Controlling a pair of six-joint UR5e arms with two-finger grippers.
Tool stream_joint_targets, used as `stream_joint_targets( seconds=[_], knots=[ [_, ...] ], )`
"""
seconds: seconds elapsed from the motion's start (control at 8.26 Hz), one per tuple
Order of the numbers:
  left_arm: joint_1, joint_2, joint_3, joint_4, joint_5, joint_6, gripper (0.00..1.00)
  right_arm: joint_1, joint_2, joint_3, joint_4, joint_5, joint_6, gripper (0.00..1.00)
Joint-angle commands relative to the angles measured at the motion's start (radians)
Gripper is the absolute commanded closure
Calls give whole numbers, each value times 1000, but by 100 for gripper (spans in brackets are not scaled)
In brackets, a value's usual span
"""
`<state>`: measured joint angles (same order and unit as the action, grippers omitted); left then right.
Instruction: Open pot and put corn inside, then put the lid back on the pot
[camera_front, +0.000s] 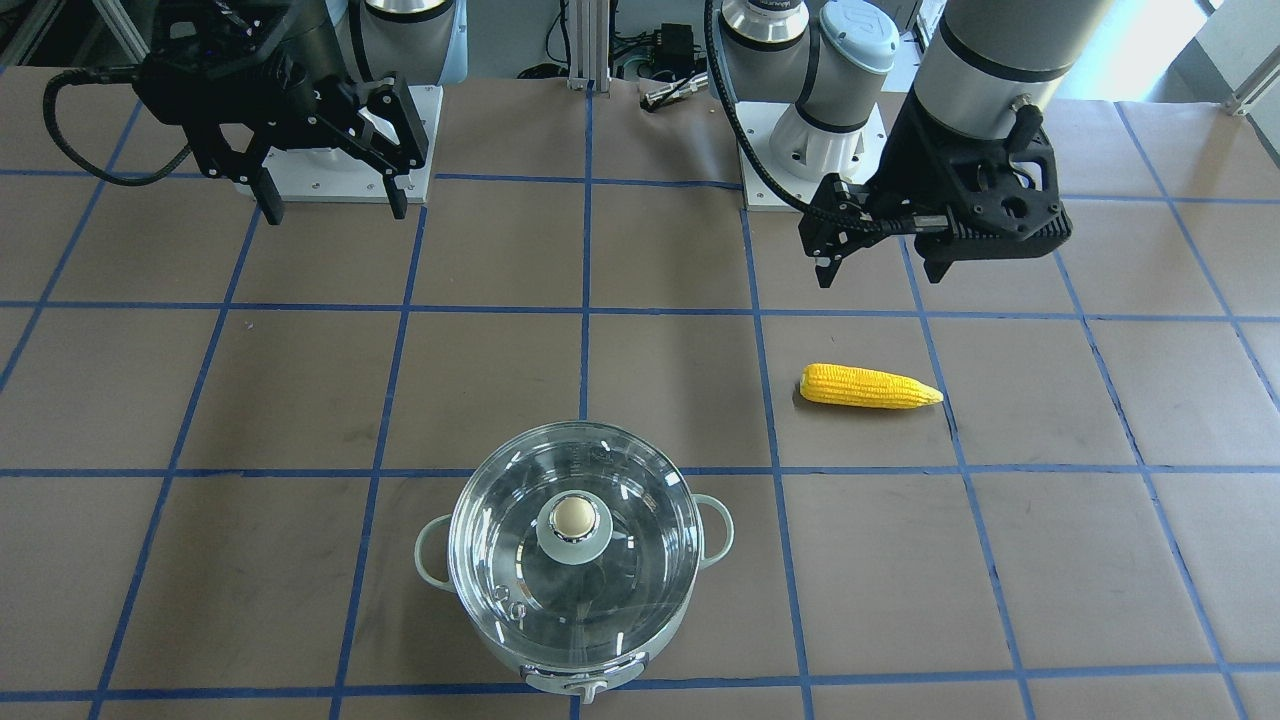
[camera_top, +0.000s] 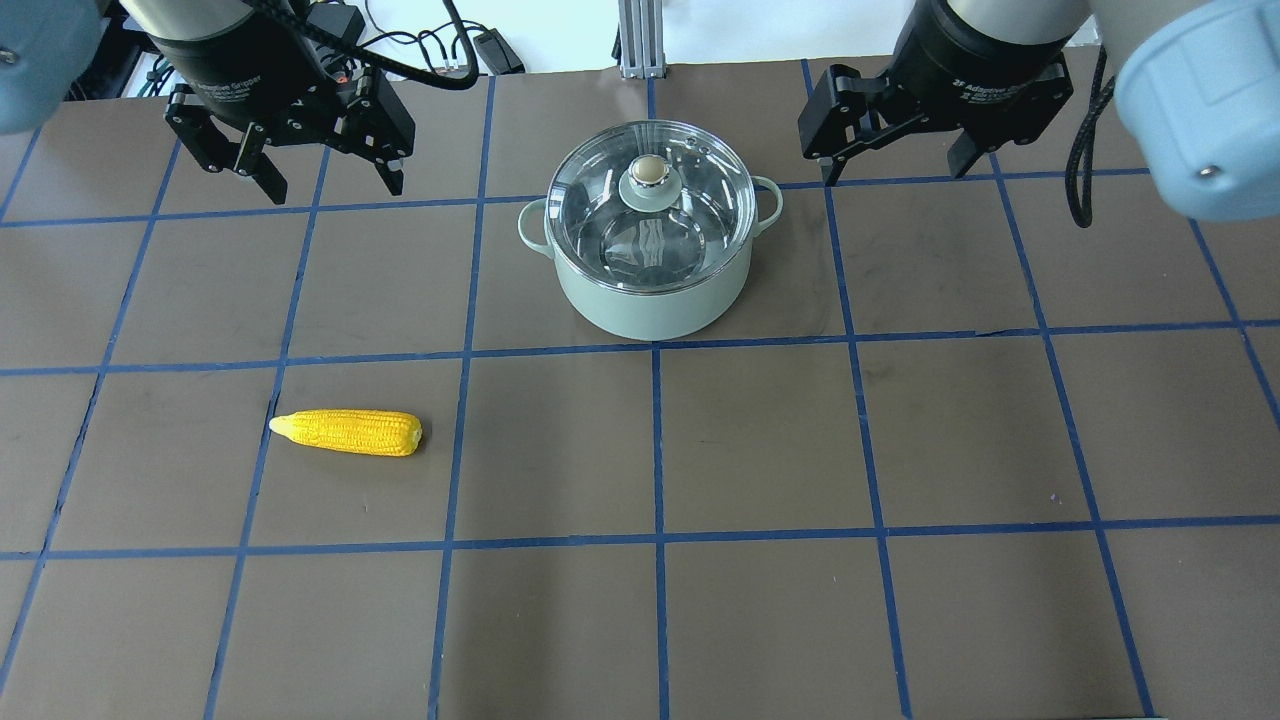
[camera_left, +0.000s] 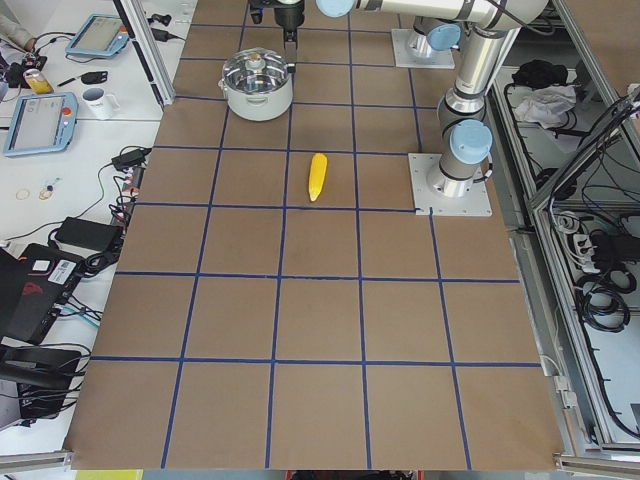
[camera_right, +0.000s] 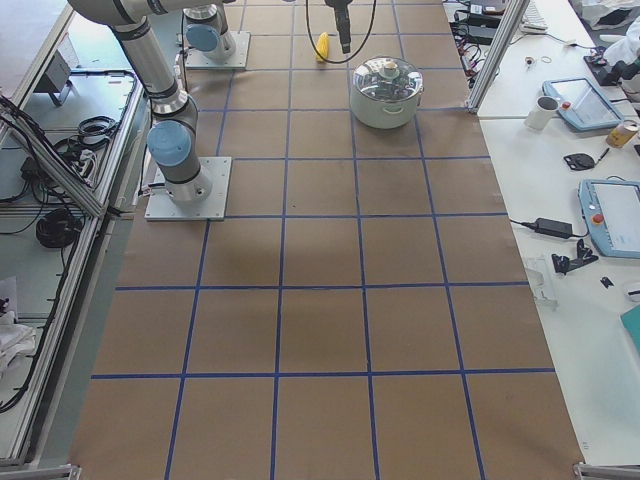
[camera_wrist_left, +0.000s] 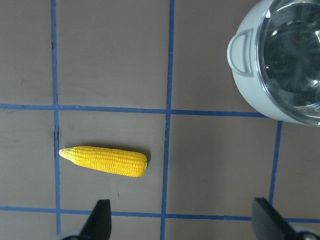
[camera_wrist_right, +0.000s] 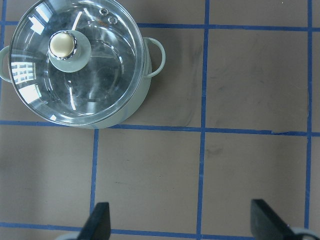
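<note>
Pot (camera_top: 650, 300), mint-green outside, stands on the brown bench (camera_top: 760, 450), midway between the two arms and toward the edge far from the robot. Note its loop handles (camera_top: 768, 205) pointing left and right, and in the front-facing view its control tab (camera_front: 588, 688) turned away from the robot. The glass lid (camera_top: 600, 225) sits level on the pot's rim and closes it. Its beige-topped knob (camera_top: 648, 172) points up. Through the glass you see only the shiny steel lining.

Corn (camera_top: 348, 433) lies flat on the bench on the robot's left side. It is nearer the robot than the pot and well apart from it. Its pointed tip faces the robot's left and lies just beside a blue tape line (camera_top: 278, 370).

Left gripper (camera_top: 332, 188) hangs in the air on the pot's left side and touches nothing. Its jaws stand wide apart and empty, and its wrist view looks down on the corn and on one pot handle.

Right gripper (camera_top: 893, 172) hangs on the pot's right side, clear of the pot. Its jaws are likewise spread wide and hold nothing, and its wrist view looks down on the lidded pot.
</note>
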<state>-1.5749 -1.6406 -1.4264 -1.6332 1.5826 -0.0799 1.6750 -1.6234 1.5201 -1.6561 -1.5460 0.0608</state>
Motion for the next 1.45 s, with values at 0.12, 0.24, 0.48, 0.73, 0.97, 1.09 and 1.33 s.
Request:
stream_joint_targets(
  seconds=[0.12,0.24,0.48,0.73,0.97,1.09,1.33],
  knots=[
    [145,-5,-113,10,-7,-153,0,15,139,-39,-149,13,-35,0],
    [148,-5,-126,12,-10,-159,0,41,248,-120,-215,15,-21,0],
    [150,16,-153,1,-10,-225,0,122,399,-179,-345,3,54,0],
    [153,18,-198,38,-9,-280,0,133,491,-189,-500,4,54,0],
    [176,-7,-212,52,8,-575,0,135,536,-189,-562,9,59,0],
    [220,-5,-221,49,8,-672,0,146,557,-187,-565,6,57,0],
    [279,-10,-282,61,7,-861,0,161,580,-187,-570,1,54,2]
  ],
)
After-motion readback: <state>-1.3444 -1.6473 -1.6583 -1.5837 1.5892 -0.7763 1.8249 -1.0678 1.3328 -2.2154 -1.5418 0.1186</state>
